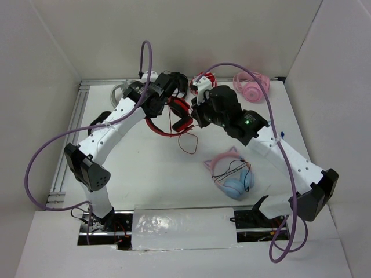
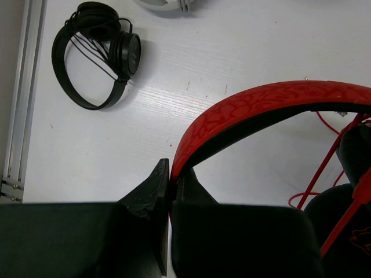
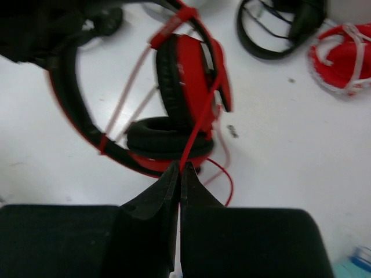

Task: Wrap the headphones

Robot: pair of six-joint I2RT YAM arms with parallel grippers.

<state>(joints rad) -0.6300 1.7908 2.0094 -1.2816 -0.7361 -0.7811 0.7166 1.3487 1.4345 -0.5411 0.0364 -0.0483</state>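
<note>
The red headphones [image 1: 174, 116] are at the back middle of the table, held between both arms. My left gripper [image 1: 155, 109] is shut on the red-and-black headband [image 2: 261, 101], its fingertips [image 2: 172, 176] pinching the band near its middle. My right gripper [image 1: 196, 116] is shut on the thin red cable [image 3: 200, 124], which runs up from its tips [image 3: 180, 171] across the earcups [image 3: 174, 75]. A loose cable loop hangs in the air below the earcups [image 1: 186, 142]. Strands of cable cross the inside of the headband.
An all-black pair [image 2: 95, 52] lies to the left and also shows in the right wrist view [image 3: 278, 29]. A compact red pair wound with white cord [image 3: 342, 58] and a pink pair [image 1: 252, 87] lie at the back. Pink-and-blue cat-ear headphones [image 1: 232, 174] lie at the front right.
</note>
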